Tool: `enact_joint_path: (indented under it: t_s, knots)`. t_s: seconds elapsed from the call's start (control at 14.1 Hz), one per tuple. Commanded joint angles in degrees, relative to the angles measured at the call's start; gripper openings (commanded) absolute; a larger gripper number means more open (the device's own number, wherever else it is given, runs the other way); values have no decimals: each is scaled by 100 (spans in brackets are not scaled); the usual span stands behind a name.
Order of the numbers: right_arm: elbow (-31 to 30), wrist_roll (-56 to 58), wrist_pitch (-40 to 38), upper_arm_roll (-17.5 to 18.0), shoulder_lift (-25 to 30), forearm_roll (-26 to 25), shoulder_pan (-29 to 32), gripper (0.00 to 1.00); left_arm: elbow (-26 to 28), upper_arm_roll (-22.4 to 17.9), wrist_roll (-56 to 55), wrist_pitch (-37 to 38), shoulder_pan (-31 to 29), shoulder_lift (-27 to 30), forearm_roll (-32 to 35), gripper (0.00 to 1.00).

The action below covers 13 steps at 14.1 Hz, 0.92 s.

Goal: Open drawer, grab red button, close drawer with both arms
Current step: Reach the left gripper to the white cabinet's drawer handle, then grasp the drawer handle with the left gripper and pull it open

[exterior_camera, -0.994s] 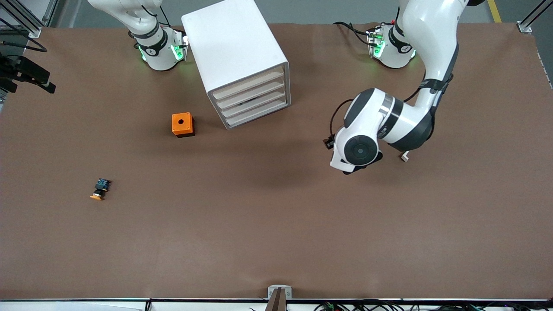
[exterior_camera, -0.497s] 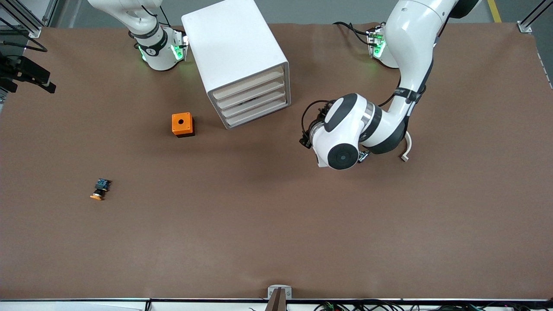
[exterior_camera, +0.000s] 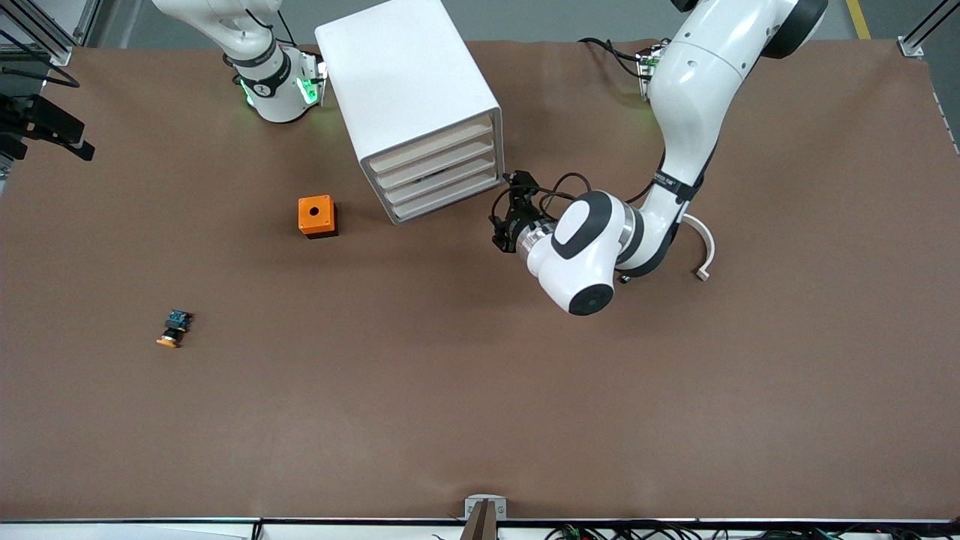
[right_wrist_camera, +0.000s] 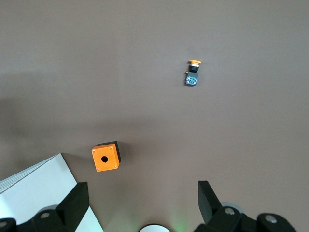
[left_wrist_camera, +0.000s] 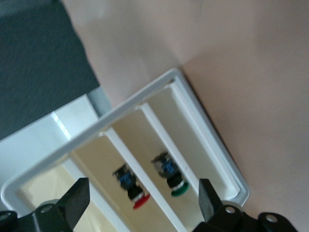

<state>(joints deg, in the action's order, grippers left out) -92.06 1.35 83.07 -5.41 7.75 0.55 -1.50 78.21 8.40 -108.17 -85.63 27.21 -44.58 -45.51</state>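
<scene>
Button (left_wrist_camera: 133, 189) inside the cabinet (exterior_camera: 409, 105), on one of the drawer levels, seen through the front in the left wrist view; lies flat, red cap toward one side of the cabinet, blue rear toward the other — long axis running side to side. Beside it, on the neighbouring level, a green button (left_wrist_camera: 172, 177), pointed the same way. Straight ahead of the left gripper (exterior_camera: 510, 214), which hangs just off the cabinet's front corner at the left arm's end, fingers (left_wrist_camera: 75, 199) spread wide and holding nothing. Clearly the nearer arm for the drawer pull, by my judgement; no drawer looks drawn out yet. Right gripper (right_wrist_camera: 140, 205) high over the table near its own base, also spread and empty, waiting. Well apart on the table: orange cube (exterior_camera: 317, 216) near the cabinet, yellow button (exterior_camera: 174, 328) nearer the camera.
</scene>
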Motion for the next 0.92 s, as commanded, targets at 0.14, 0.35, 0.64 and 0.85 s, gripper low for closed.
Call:
enact_joint_path:
  t_s: [0.14,0.35,0.64,0.85]
  knots:
    - [83,-30,25,-30,-80,-108,-17,100,-105,-14,-1109,494,22,-332,-749,99]
    - [170,14,34,-48,-318,-126,27,100,-78,-14,-1689,512,13,-490,-828,99]
    - [215,-30,26,-56,-309,-169,1,100,-34,-5,-1892,688,109,-596,-881,82]
    - [206,23,8,-144,-283,-73,132,100,-8,92,-1866,697,188,-666,-881,62]
